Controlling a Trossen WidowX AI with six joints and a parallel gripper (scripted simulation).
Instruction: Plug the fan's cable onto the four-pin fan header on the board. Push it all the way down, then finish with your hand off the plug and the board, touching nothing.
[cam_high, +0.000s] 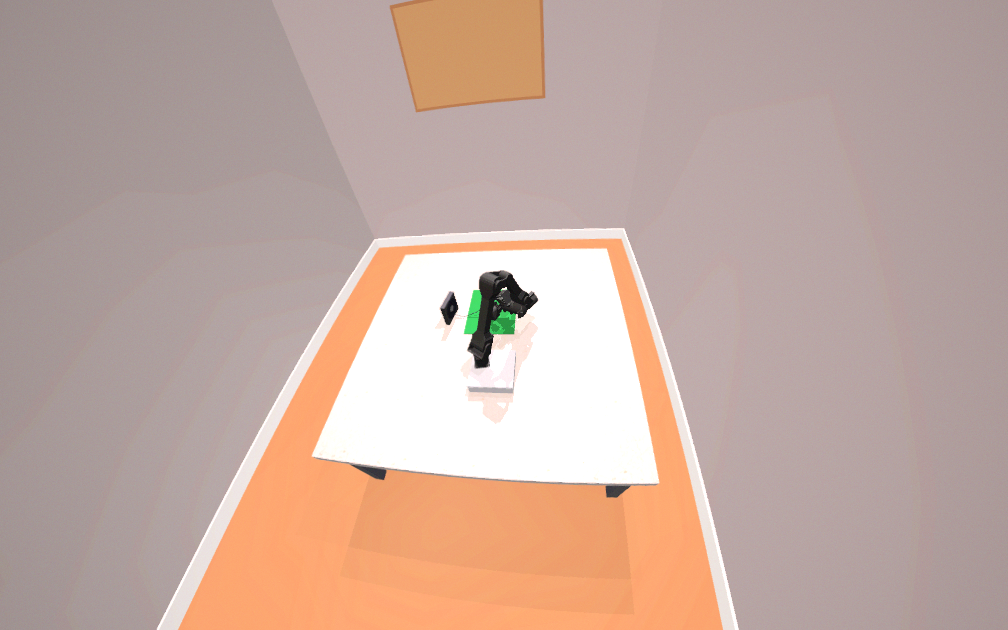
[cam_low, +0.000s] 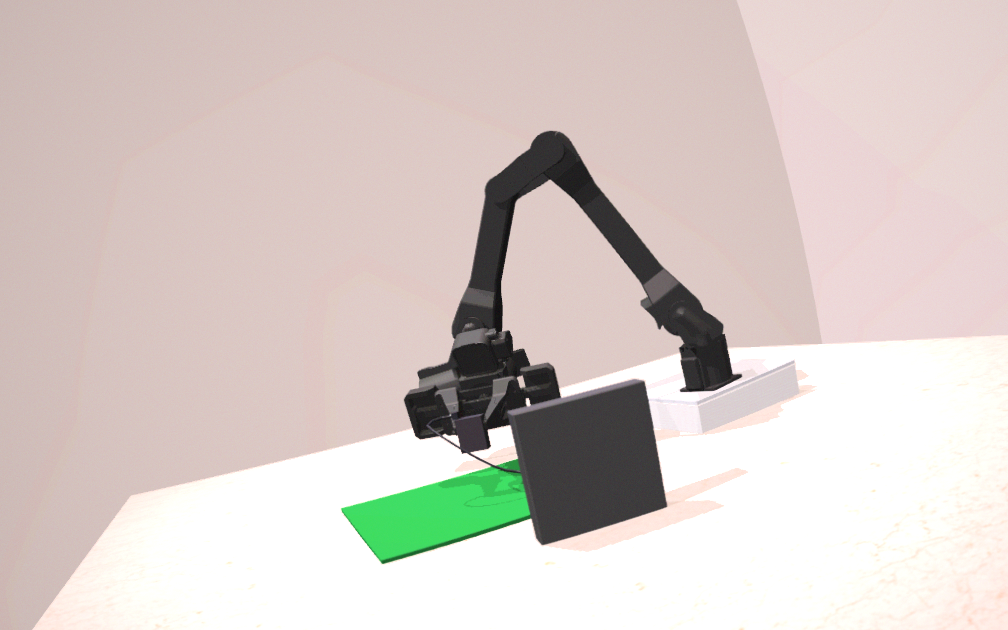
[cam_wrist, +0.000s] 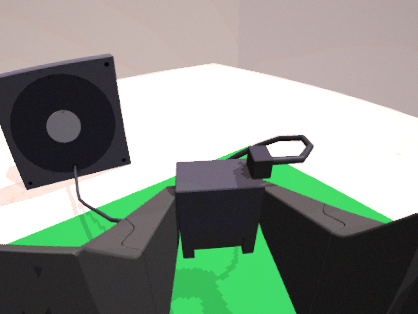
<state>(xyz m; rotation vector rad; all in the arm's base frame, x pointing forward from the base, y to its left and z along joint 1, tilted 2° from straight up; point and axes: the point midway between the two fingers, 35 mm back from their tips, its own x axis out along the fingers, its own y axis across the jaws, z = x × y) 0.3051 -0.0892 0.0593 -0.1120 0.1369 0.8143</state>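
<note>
Top view: black jointed arm at frame centre, bent over a flat bright-green circuit board on the white counter. Small dark square fan standing just left of the board. Plug and header too small to tell here.

Exterior view: black parallel-jaw gripper left of centre, clamped on a small dark boxy plug, raised clear above the board. Thin dark cable sagging from the plug down toward the fan, which fills the centre foreground. Header hidden.

Wrist view: plug pinched at frame centre between both fingers, tilted, green board beneath. Cable looping at upper right, another run trailing to the fan at upper left. Header not visible.

Likely trouble: tilted plug meeting the pins crooked and jamming; taut cable tugging the fan over or twisting the plug; loose loop snagging under the plug.
</note>
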